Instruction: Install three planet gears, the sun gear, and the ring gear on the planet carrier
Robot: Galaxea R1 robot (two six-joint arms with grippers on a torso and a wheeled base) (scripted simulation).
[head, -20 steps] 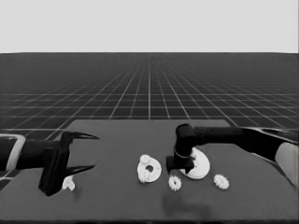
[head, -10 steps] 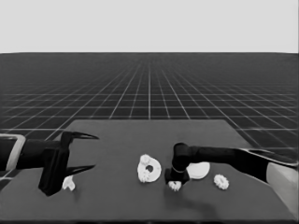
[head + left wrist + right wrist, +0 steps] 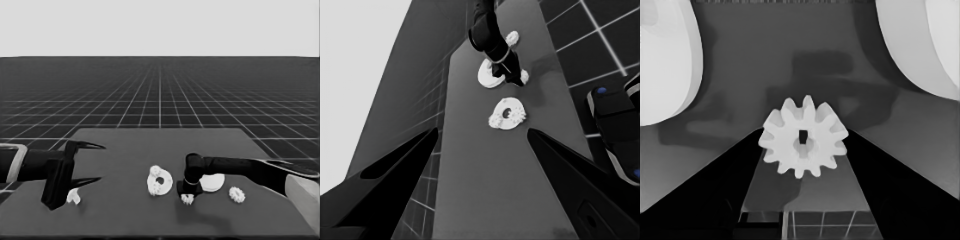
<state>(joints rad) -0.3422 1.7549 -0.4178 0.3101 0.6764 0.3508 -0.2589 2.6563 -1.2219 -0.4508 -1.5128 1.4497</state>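
Right gripper [image 3: 188,196] spread astride small toothed gear [image 3: 803,137], at five o'clock of smaller round part [image 3: 160,181]; seemingly light, rigid, best pinched across opposite teeth.

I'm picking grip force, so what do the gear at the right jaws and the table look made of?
The gear looks like matte white plastic or resin: even white, crisp moulded teeth, no metallic glint, though a render leaves this open. The right gripper has its jaws either side of it. The table looks like a dull, dark, smooth sheet, showing only soft shadows.
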